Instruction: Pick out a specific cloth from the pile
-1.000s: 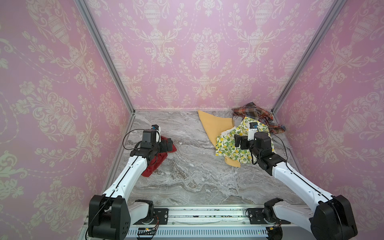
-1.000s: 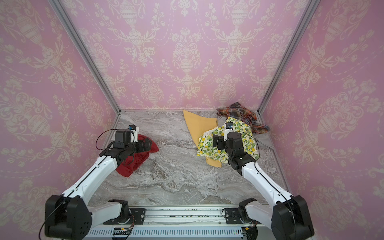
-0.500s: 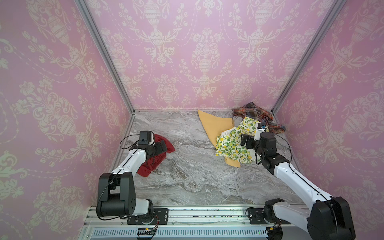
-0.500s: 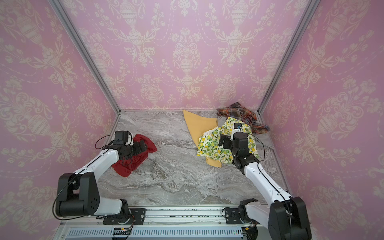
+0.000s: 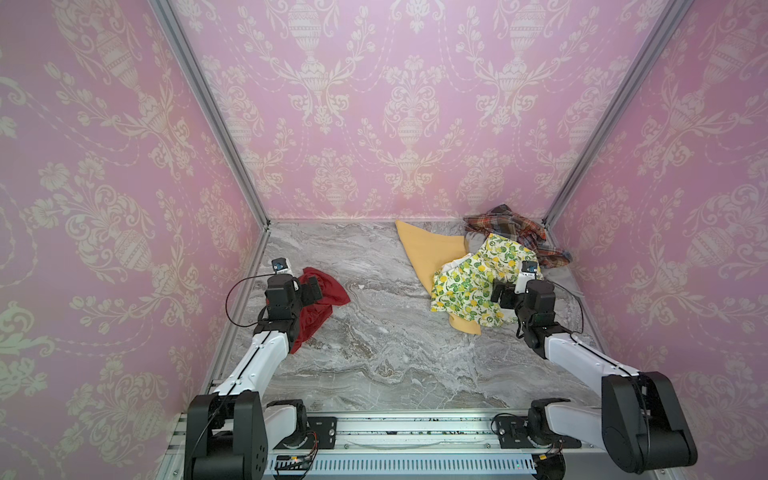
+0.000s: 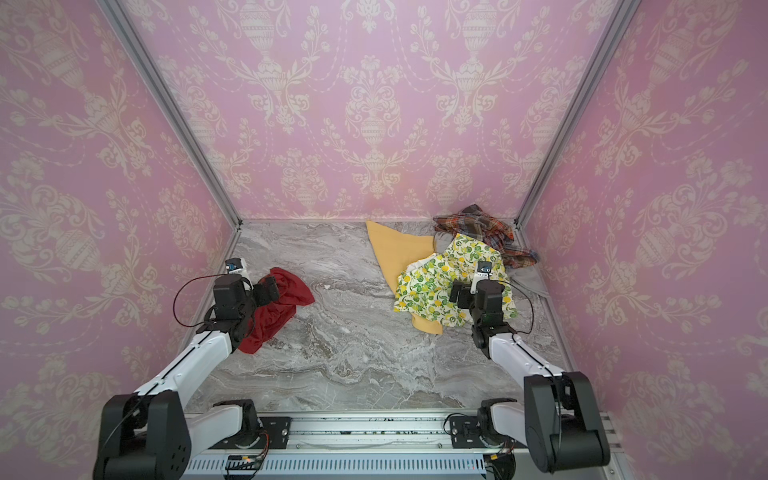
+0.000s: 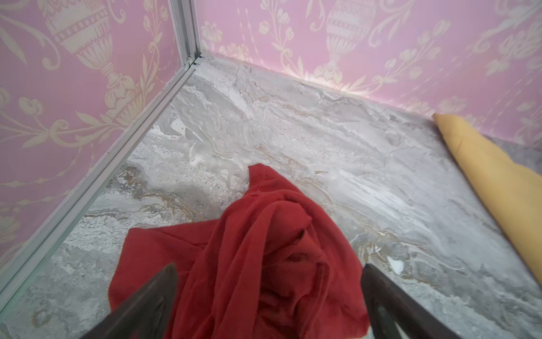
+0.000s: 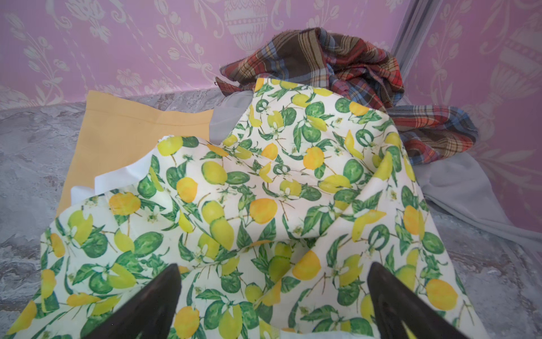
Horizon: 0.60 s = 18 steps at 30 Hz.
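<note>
Both top views show the cloth [image 5: 322, 301] crumpled on the worktop [image 5: 382, 332], well apart from the pile [image 5: 490, 266]. Left hand [image 7: 269, 308] hangs over it, jaws apart, gripping nothing; right hand [image 8: 272, 305] likewise over the pile.

My left gripper [image 5: 312, 288] hangs open over the crumpled plain deep-red cloth [image 5: 322, 305] on the grey marbled tabletop [image 5: 374, 332], well apart from the pile [image 5: 490, 266]. My right gripper [image 5: 498, 296] hangs open over its lemon-print white cloth [image 5: 465, 286].
</note>
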### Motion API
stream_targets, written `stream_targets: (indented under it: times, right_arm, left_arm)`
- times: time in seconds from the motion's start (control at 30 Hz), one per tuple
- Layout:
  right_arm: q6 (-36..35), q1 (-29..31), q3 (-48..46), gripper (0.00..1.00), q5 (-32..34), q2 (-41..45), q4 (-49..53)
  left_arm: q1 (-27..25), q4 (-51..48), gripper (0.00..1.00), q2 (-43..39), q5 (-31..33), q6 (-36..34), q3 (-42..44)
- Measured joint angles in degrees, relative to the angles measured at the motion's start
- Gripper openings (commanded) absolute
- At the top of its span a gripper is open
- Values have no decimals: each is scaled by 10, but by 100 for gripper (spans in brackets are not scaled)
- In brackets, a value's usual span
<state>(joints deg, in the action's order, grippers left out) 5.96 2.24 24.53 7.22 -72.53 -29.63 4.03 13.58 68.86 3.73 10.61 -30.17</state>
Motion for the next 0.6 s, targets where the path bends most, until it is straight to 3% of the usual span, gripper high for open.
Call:
stream_targets:
  times: [0.3,0.6]
  right_arm:
    - [-7,-17,-35,100,-15,-76,-142]
    - [-7,-17,-76,100,-15,-162,-271]
  left_arm:
    - [9,184,99,113,4,-76,75]
    - [14,267,99,119,-21,-88,85]
